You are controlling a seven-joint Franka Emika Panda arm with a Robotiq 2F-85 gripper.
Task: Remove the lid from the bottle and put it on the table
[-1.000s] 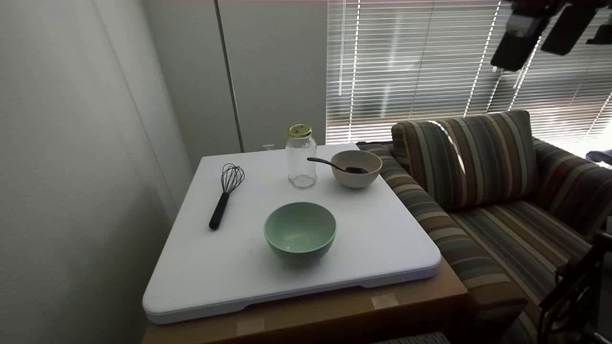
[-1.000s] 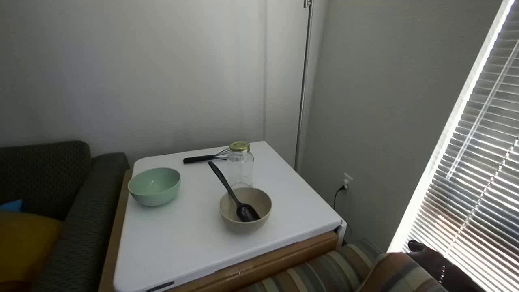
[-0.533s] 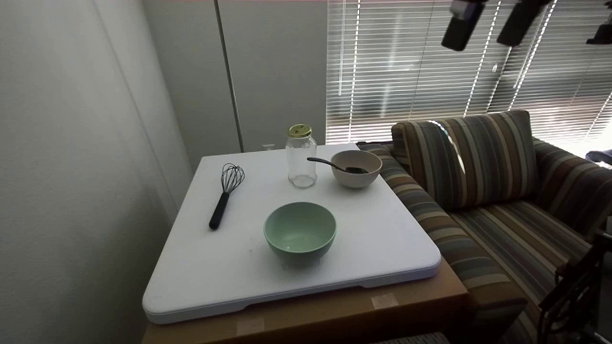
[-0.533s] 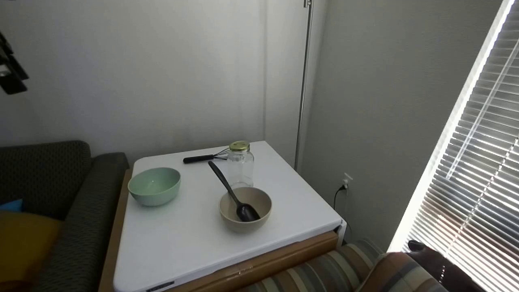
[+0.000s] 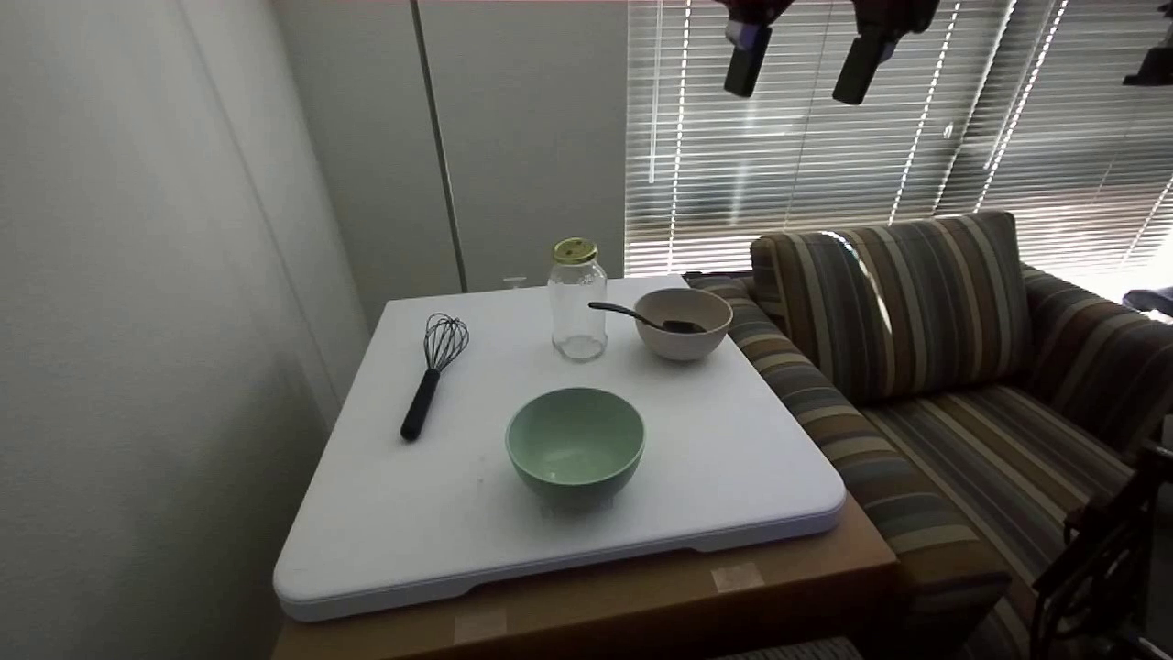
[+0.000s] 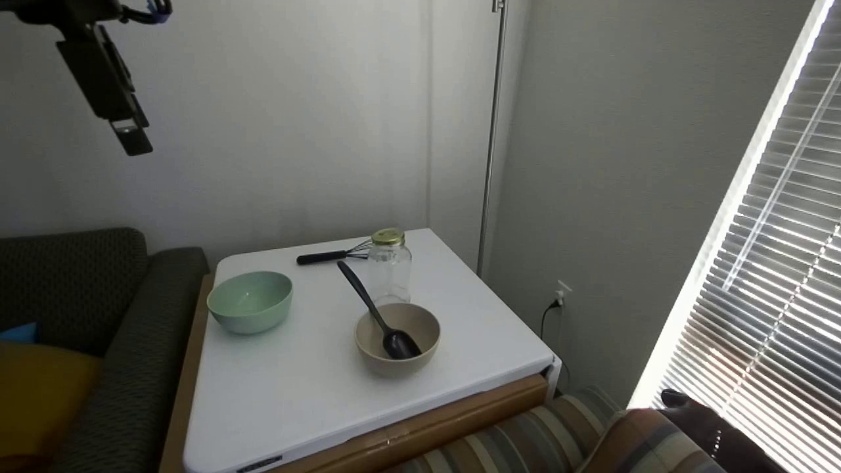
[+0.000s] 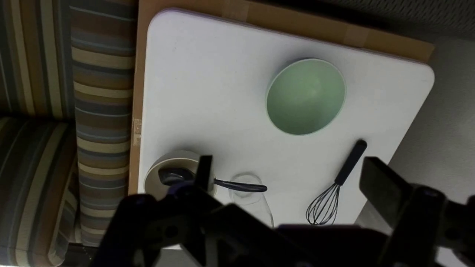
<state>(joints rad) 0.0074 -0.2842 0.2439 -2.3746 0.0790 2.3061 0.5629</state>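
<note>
Lid [image 5: 575, 251] is on the glass jar [image 5: 578, 312], below the gripper [image 5: 795, 87] and well apart from it. Jar stands upright on the white tabletop [image 5: 394, 532], long axis vertical, mouth end up; same read in both exterior views. Lid caps it level, flat face up. Round, thin, yellow-green with a metallic sheen, small dark marks on top. Jar: clear smooth glass, cylindrical body, shoulders narrowing to the neck, round base visible through the wall.

Gripper: fingers spread wide, bare gap between, pointing down at a slant. In the wrist view the jar body shows in the gap between the fingers, its top and the lid hidden by gripper hardware.

Rest, also below gripper: beige bowl [image 5: 684, 344], matte, round, partly behind one finger in the wrist view. Black serving spoon [image 6: 401, 344] in it, smooth, handle slanting out over the rim toward the jar; can't tell if it touches the glass. Wire whisk [image 5: 429, 384] lies flat, just beside the other finger as the wrist sees it: thin loops, straight black handle. Green bowl [image 5: 575, 440], smooth, round, past the fingertips in that view. Tabletop: smooth, rounded corners, on a brown base [image 5: 623, 598].
</note>
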